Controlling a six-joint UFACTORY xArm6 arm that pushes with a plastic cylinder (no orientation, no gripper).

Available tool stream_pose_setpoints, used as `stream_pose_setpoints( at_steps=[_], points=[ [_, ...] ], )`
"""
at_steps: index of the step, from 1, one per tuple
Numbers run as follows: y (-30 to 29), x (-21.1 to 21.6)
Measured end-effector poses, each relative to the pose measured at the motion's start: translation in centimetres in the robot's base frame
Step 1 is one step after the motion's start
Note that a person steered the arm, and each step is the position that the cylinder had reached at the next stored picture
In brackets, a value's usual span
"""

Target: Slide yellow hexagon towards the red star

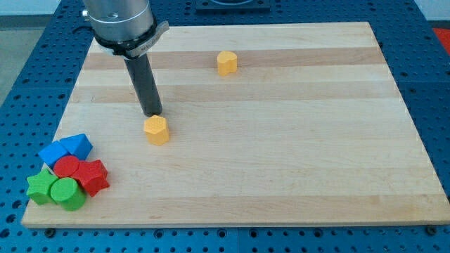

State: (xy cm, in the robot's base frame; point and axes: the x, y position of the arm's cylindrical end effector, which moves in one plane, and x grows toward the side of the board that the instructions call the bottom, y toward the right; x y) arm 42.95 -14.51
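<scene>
A yellow hexagon [157, 130] lies left of the board's middle. My tip [153, 113] stands just above it in the view, touching or nearly touching its upper edge. The red star [92, 176] lies in a cluster at the board's lower left corner, well below and left of the hexagon. A second yellow block [226, 62], shape unclear, sits near the view's top, right of my rod.
The cluster at the lower left also holds a blue block [53, 153], a blue block [79, 145], a red round block [67, 166], a green star [42, 187] and a green cylinder [67, 195]. The wooden board's left edge [49, 154] runs beside them.
</scene>
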Motion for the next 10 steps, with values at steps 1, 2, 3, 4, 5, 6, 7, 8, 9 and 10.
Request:
stream_pose_setpoints(
  at_steps=[1, 2, 3, 4, 5, 6, 7, 8, 9, 10],
  points=[
    [-0.7, 0.0],
    [-0.8, 0.0],
    [-0.8, 1.2],
    [-0.8, 2.8],
    [-0.8, 5.0],
    [-0.8, 5.5],
    [-0.7, 4.6],
    [2.0, 3.5],
    [5.6, 3.6],
    [6.2, 4.2]
  ],
)
